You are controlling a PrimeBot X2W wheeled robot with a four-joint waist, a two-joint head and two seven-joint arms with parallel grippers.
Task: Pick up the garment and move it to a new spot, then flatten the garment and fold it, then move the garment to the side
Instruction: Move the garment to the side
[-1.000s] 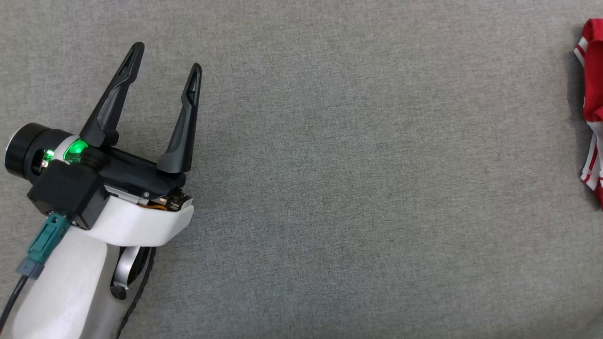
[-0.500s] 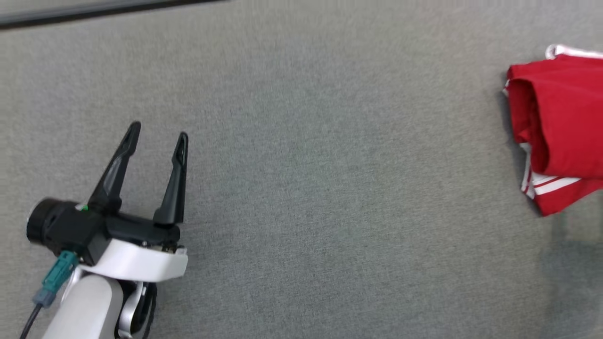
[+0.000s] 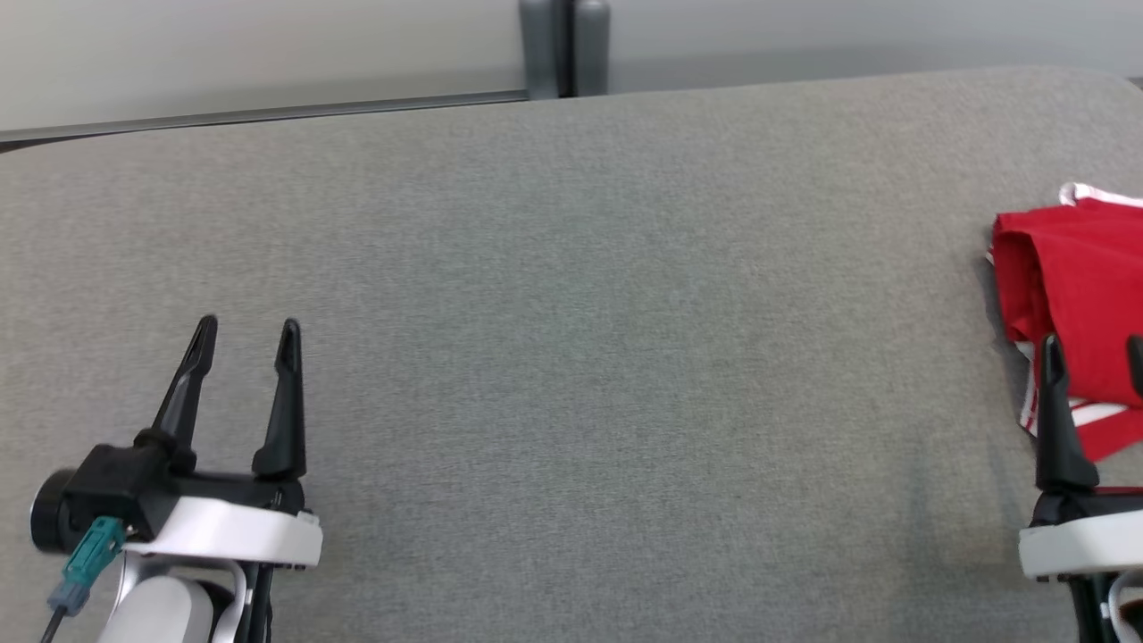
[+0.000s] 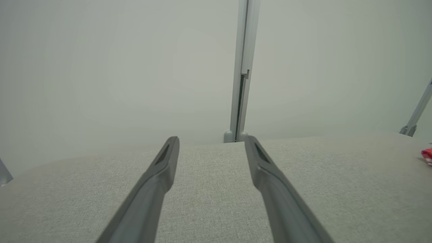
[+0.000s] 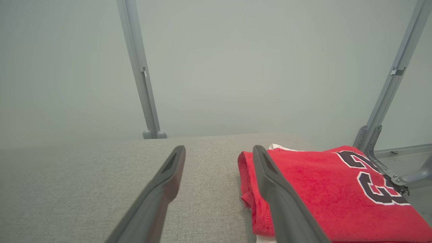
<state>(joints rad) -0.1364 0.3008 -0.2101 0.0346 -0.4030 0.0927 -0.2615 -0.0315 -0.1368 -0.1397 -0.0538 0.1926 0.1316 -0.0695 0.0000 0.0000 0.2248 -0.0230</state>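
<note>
**Right arm is the one at the jersey**

The red jersey [image 3: 1072, 295] lies as a compact, folded-looking bundle at the right end of the grey fabric table [image 3: 571, 268], its far side cut off by the picture edge. The right gripper [image 3: 1095, 348] hovers at the jersey's near-left corner, jaws spread wide and holding nothing. Seen from the right wrist, one jaw crosses the jersey's left edge and the other stands over bare cloth just left of it. That left edge runs roughly the way the jaws point. Contact cannot be told.

The left gripper [image 3: 248, 326] is well to the left of the jersey, also fully open and empty, pointing away over bare cloth.

Any next handling of the jersey looks like the right arm's job: a short reach forward and slightly right.
</note>
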